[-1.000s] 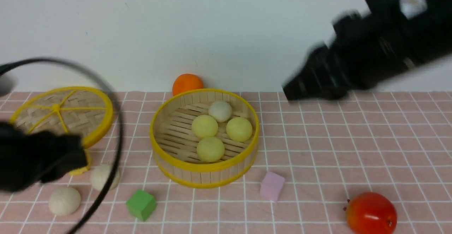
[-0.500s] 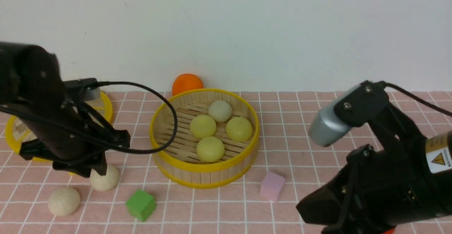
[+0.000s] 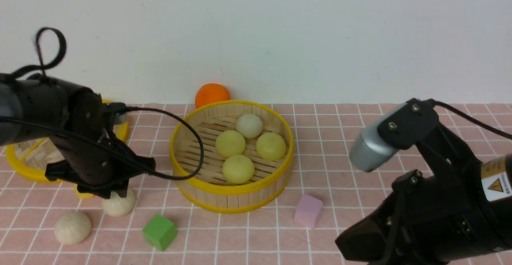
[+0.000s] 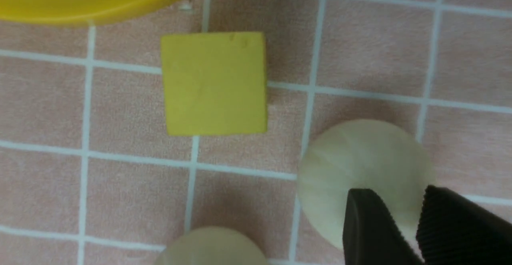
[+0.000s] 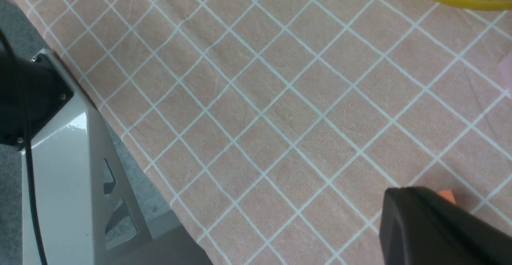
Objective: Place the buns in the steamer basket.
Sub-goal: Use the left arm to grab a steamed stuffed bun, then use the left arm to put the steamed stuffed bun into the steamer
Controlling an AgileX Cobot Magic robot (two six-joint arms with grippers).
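The steamer basket (image 3: 188,137) stands mid-table and holds three pale yellow buns (image 3: 230,143) and one off-white bun (image 3: 249,125). Two more off-white buns lie on the cloth at the left, one (image 3: 120,205) under my left arm and one (image 3: 73,227) nearer the front. My left gripper (image 3: 114,193) (image 4: 396,195) hangs just over the first of these (image 4: 352,165), jaws a little apart, with the bun showing through the gap and nothing held. Low at the front right, my right gripper (image 3: 348,243) (image 5: 400,205) is shut and empty.
The flat woven lid (image 3: 24,165) lies at the far left behind my left arm. A yellow block (image 4: 214,83) lies beside the farther bun. A green cube (image 3: 160,231), a pink cube (image 3: 308,211) and an orange ball (image 3: 212,94) lie around the basket. The right wrist view shows the cloth's edge and my grey base (image 5: 72,169).
My right arm swung down from the upper right to the front right, covering the red fruit, and its jaws closed. My left arm came in from the left edge over the farther bun.
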